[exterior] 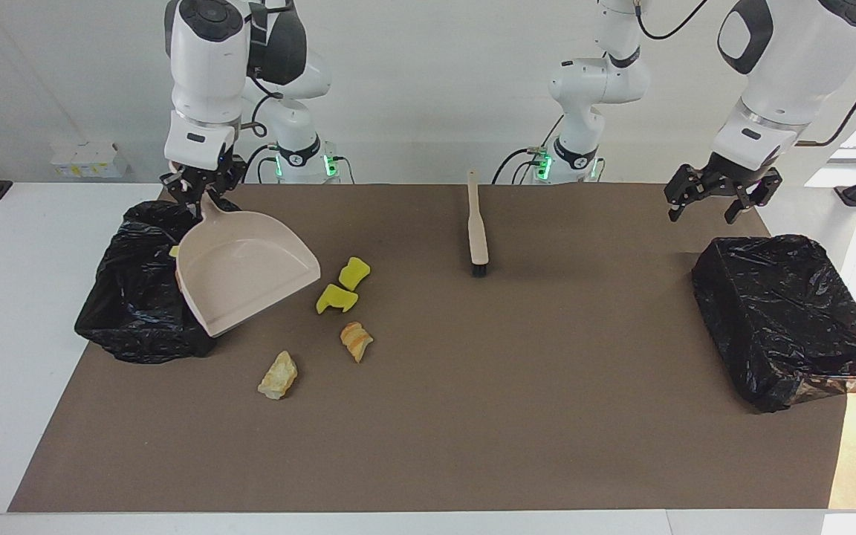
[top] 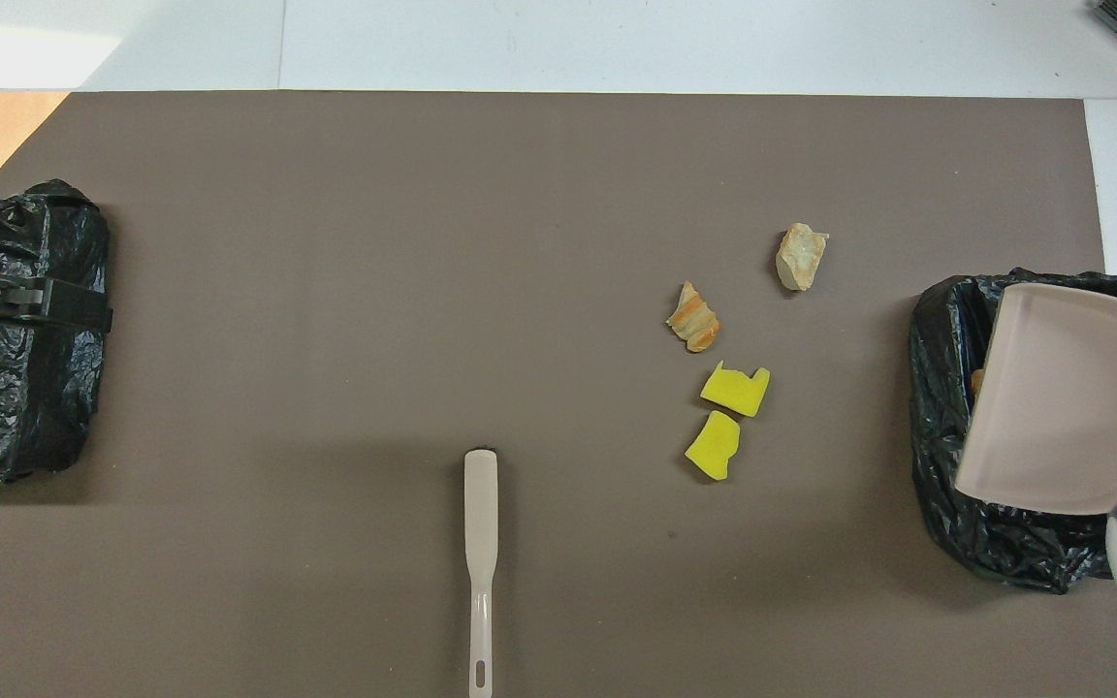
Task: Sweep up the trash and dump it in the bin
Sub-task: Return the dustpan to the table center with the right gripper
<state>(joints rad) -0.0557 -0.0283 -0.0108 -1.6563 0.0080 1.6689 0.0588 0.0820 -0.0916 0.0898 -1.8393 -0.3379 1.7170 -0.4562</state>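
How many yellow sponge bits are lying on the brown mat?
2. One yellow sponge piece lies nearer the robots; the other yellow sponge piece lies right beside it, farther from them. More may hide in the black bag-lined bin under the pale dustpan.

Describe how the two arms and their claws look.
Both arms are glossy white with dark grey joint caps and black cables looped along them. Green lights glow at their bases. The left claw and right claw are black, two-fingered, and each hangs from a white wrist bearing a small dark label.
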